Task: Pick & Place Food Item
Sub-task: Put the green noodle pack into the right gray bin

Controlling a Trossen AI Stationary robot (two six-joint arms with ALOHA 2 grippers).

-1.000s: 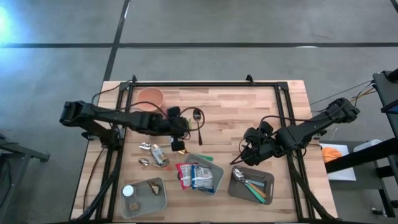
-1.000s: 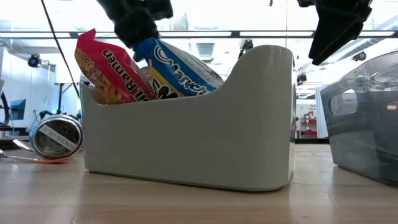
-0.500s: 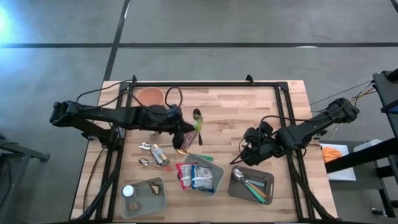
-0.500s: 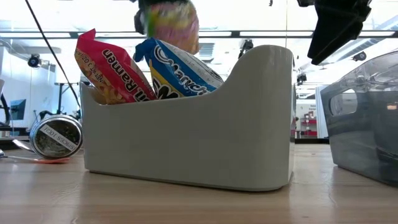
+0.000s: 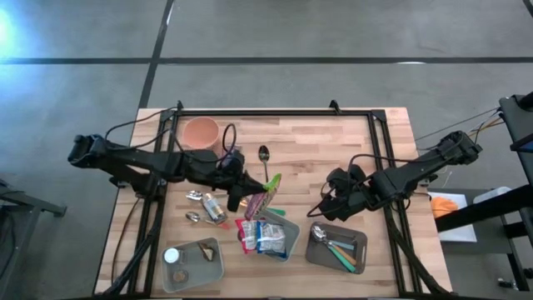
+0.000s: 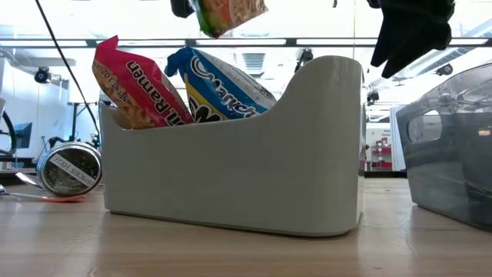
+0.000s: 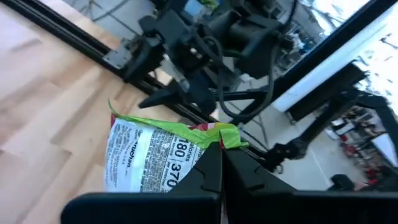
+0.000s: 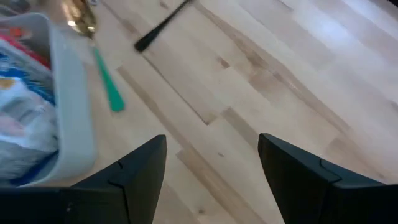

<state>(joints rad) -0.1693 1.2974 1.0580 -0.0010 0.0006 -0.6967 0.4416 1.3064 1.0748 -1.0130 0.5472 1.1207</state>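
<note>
My left gripper (image 5: 250, 197) is shut on a ramen packet (image 5: 266, 191) with a green edge, holding it in the air just beyond the far rim of the grey bin (image 5: 284, 242). In the low view the packet (image 6: 231, 13) hangs above the bin (image 6: 231, 169). A red ramen packet (image 6: 134, 85) and a blue one (image 6: 223, 85) stand in the bin and lean on its wall. My right gripper (image 5: 326, 206) waits open, right of the bin and above the table. My left gripper pinches the packet's green sealed edge (image 7: 212, 135) between its two shut fingers (image 7: 239, 174). The fingers come nearly level from the table's left. The packet sticks out beyond the fingertips with its printed white face (image 7: 146, 158) showing, clear of the table and the bin.
An orange bowl (image 5: 201, 131) and a dark spoon (image 5: 263, 154) lie at the far side. A tin can (image 6: 69, 169) and small items lie left of the bin. A tray with cutlery (image 5: 337, 246) stands at the near right and another tray (image 5: 193, 263) at the near left.
My left gripper has risen from the table with the green-edged packet and rolled from pointing down to nearly level. It has also moved a little toward the bin. The packet is now lifted clear and turned about above the bin's far rim.
</note>
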